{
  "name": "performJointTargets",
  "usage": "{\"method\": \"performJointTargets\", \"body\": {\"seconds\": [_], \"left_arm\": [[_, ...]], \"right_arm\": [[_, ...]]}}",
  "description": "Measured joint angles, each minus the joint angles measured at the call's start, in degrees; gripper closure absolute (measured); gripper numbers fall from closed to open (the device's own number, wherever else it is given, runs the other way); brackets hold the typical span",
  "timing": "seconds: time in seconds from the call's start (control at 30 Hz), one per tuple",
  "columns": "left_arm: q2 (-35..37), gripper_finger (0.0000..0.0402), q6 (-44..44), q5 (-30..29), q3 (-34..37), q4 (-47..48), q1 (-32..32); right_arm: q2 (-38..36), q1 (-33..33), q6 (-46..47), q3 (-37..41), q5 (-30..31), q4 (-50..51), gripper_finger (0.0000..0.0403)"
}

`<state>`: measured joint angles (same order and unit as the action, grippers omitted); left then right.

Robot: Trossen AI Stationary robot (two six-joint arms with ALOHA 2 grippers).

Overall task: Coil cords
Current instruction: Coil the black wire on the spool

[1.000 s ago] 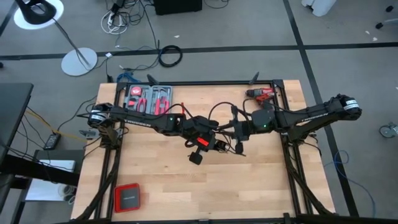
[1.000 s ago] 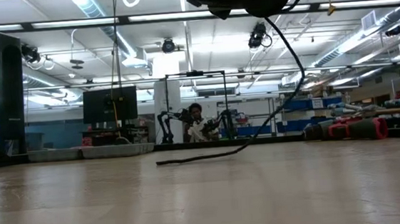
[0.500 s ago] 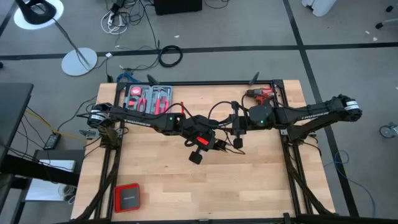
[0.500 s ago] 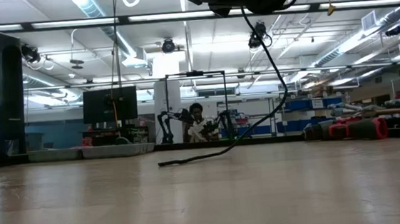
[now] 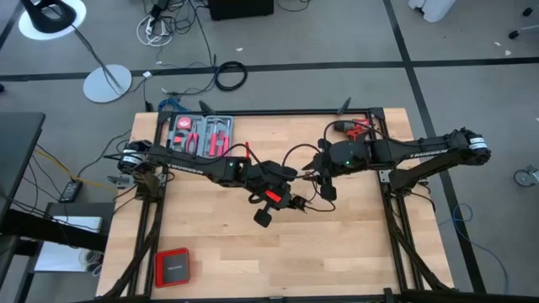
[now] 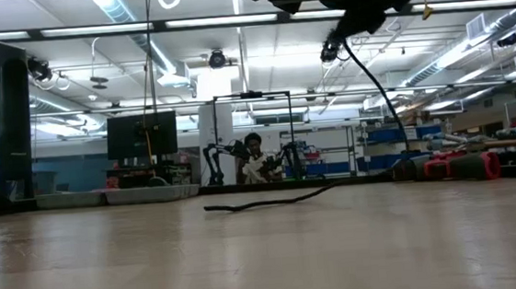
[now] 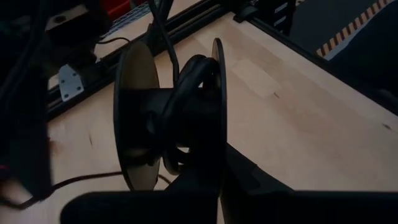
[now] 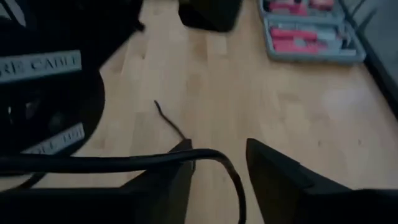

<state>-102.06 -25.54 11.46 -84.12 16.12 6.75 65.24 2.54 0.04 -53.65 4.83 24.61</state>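
The cord [image 5: 296, 156] is thin and black, arching between the two arms above the middle of the table [image 5: 354, 244]; part of it is wound on a spool [image 7: 171, 118] and its free end lies flat on the wood [image 6: 262, 201]. The left gripper [image 5: 282, 195] is shut, though what it clamps is hidden by its own body. The right gripper [image 8: 217, 171] has its fingers spread, the cord crossing loosely between them, ungripped.
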Motion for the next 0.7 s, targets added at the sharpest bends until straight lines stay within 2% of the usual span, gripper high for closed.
{"method": "performJointTargets", "body": {"seconds": [0.33, 0.47, 0.57, 0.7], "left_arm": [[0.2, 0.0401, -2.6, -4.7, 0.0, -0.8, 1.7], [0.4, 0.0401, -3.0, -7.4, 0.0, -1.7, 2.1], [0.5, 0.0401, -2.9, -8.0, 0.0, -2.4, 2.4], [0.5, 0.0401, -2.8, -8.3, 0.0, -3.0, 2.5]], "right_arm": [[-5.8, -0.9, 6.0, 0.2, -1.3, 7.2, 0.0166], [-7.0, -3.9, 6.6, 1.3, 3.5, 13.9, 0.0153], [-5.5, -6.8, 9.0, 2.1, 4.2, 21.1, 0.015], [-4.8, -9.1, 13.2, 2.1, 5.5, 25.6, 0.0154]]}}
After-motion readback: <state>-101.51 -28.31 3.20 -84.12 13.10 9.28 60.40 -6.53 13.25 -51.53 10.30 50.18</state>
